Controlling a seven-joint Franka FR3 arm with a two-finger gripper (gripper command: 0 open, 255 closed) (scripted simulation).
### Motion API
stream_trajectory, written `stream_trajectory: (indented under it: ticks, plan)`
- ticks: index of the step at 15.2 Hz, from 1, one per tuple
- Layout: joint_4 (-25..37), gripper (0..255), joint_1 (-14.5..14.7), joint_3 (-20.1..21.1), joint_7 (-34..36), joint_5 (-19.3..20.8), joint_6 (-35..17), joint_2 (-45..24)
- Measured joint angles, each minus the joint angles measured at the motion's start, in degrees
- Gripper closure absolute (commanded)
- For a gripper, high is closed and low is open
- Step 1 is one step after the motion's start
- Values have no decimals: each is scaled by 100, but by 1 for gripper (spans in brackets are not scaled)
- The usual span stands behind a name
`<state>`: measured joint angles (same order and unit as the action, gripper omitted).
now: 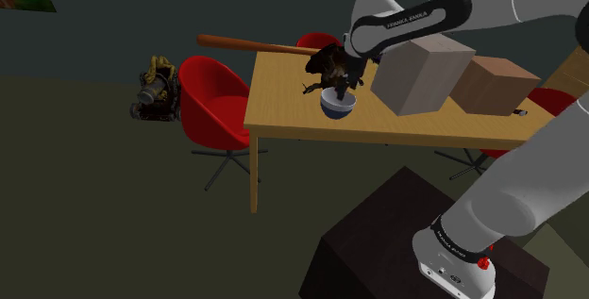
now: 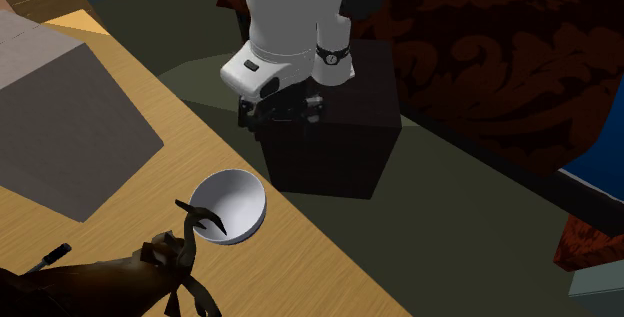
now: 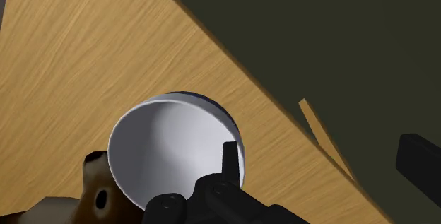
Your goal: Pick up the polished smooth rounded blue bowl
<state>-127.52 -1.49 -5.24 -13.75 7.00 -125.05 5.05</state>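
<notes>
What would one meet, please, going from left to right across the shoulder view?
An olive-brown object on the floor → the red chair at the table's end → blue bowl → grey box → brown box.

**A:** how's the arm (image 1: 525, 189) sitting rn?

**B:** comes up from the shoulder view's lower right, bends over up top and reaches left. The forearm (image 1: 415, 14) lies roughly level and the hand points straight down

**A:** and the gripper (image 1: 342, 82)?

**B:** spread wide. In the wrist view one finger (image 3: 230, 160) is near the middle and the other finger (image 3: 421, 164) is way out to the side, so they're well apart
</notes>
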Motion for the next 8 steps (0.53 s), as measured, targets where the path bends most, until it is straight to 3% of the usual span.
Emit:
stream_trajectory:
  ticks: [8]
  plan:
    - [1066,0,-99,-78,-258,-27,-687,-1761]
